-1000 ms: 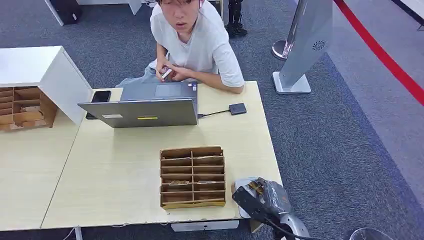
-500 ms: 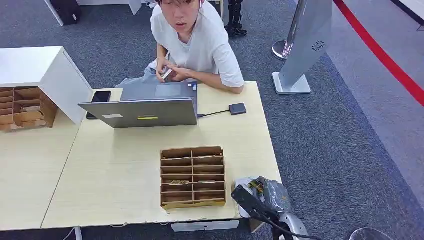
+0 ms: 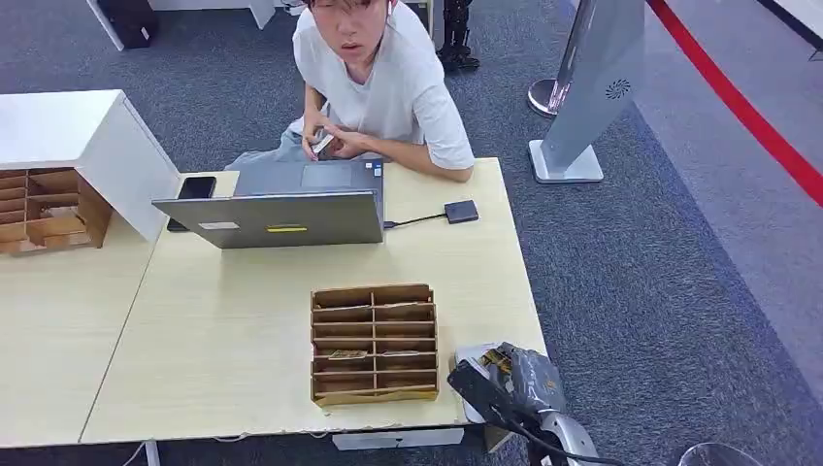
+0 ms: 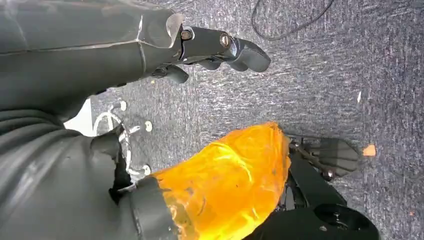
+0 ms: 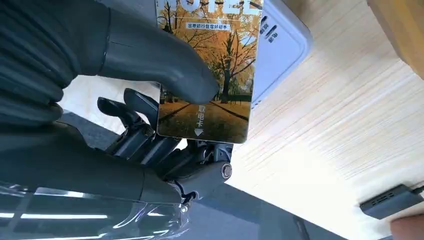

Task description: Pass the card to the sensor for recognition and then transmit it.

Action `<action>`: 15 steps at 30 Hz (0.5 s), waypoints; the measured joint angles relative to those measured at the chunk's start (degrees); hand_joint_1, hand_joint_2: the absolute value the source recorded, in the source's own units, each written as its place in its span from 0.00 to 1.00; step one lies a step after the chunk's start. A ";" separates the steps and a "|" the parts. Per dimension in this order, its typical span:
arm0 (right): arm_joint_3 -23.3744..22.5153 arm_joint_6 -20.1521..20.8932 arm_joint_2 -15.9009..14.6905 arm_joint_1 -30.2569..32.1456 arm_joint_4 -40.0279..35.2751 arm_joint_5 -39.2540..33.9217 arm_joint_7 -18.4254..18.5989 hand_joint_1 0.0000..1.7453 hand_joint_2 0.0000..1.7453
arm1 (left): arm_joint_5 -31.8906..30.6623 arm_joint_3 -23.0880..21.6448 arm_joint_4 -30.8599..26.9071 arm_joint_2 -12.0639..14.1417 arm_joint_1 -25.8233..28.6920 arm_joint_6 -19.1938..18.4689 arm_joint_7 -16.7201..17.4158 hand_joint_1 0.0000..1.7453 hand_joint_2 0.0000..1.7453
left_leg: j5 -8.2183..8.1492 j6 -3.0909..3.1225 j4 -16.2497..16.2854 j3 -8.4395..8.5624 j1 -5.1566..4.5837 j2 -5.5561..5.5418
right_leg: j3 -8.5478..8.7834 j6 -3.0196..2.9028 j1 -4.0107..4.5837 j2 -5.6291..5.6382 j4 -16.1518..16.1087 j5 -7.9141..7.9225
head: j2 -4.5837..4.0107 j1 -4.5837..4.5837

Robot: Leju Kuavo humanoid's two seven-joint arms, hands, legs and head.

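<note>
My right hand (image 3: 505, 381) hovers at the table's front right corner and pinches a card (image 5: 210, 70) between thumb and fingers. The card shows autumn trees and printed text. It is held just over the white sensor (image 5: 282, 45), a flat rounded box on the tabletop, also visible as the white sensor (image 3: 470, 355) beside my hand. The card covers part of the sensor; I cannot tell whether they touch. My left hand (image 4: 210, 47) hangs over the grey carpet with nothing in it, its fingers loosely extended.
A cardboard organiser (image 3: 374, 342) stands just left of my right hand. Beyond it are a grey laptop (image 3: 281, 216), a phone (image 3: 196, 187) and a small black device (image 3: 462, 211) on a cable. A person (image 3: 374, 78) sits at the table's far side. A white cabinet (image 3: 87, 146) stands at left.
My right hand with the card has dipped slightly toward the table's front edge. The person's hands have shifted a little on a small object.
</note>
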 joint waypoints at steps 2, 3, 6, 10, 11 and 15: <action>0.00 -0.13 0.04 0.00 0.00 0.35 0.00 1.00 1.00 | 0.00 0.00 -0.24 -0.02 0.00 -0.09 0.09 0.00 0.00 | 0.00 0.00 0.00 0.00 0.00 0.00 | 0.00 0.00 0.00 0.00 0.00 0.00 | 0.00 0.00; 0.00 -0.17 0.07 -0.01 -0.02 0.44 0.00 1.00 1.00 | -0.02 0.00 -0.33 -0.02 0.01 -0.13 0.24 0.00 0.00 | 0.00 0.00 0.00 0.00 0.00 0.00 | 0.00 0.00 0.00 0.00 0.00 0.00 | 0.00 0.00; -0.04 -0.55 0.09 0.00 -0.09 1.00 0.00 1.00 1.00 | -0.07 0.00 -0.70 -0.09 0.05 -0.46 0.35 0.00 0.00 | 0.00 0.00 0.00 0.00 0.00 -0.01 | 0.00 0.00 0.00 -0.01 0.00 0.00 | 0.00 0.02; -0.09 -0.70 0.11 0.00 -0.13 1.42 0.00 1.00 1.00 | -0.09 0.00 -0.89 -0.20 0.06 -0.59 0.35 0.00 0.00 | 0.00 0.00 0.00 0.00 0.00 -0.01 | 0.00 0.00 0.00 -0.01 0.00 0.00 | 0.00 0.02; -0.11 -0.72 0.11 0.00 -0.18 1.51 0.00 1.00 1.00 | -0.20 0.00 -1.03 -0.22 0.07 -0.61 0.35 0.00 0.00 | 0.00 0.00 0.00 -0.01 0.00 -0.01 | 0.00 0.00 0.00 -0.01 0.00 0.00 | 0.00 0.00; -0.11 -0.85 0.13 0.07 -0.50 1.97 0.00 1.00 1.00 | -0.42 0.00 -1.18 -0.22 0.20 -0.85 0.35 0.00 0.00 | 0.00 0.00 0.00 -0.01 0.00 -0.01 | 0.00 0.00 0.00 -0.01 0.00 0.00 | 0.00 0.00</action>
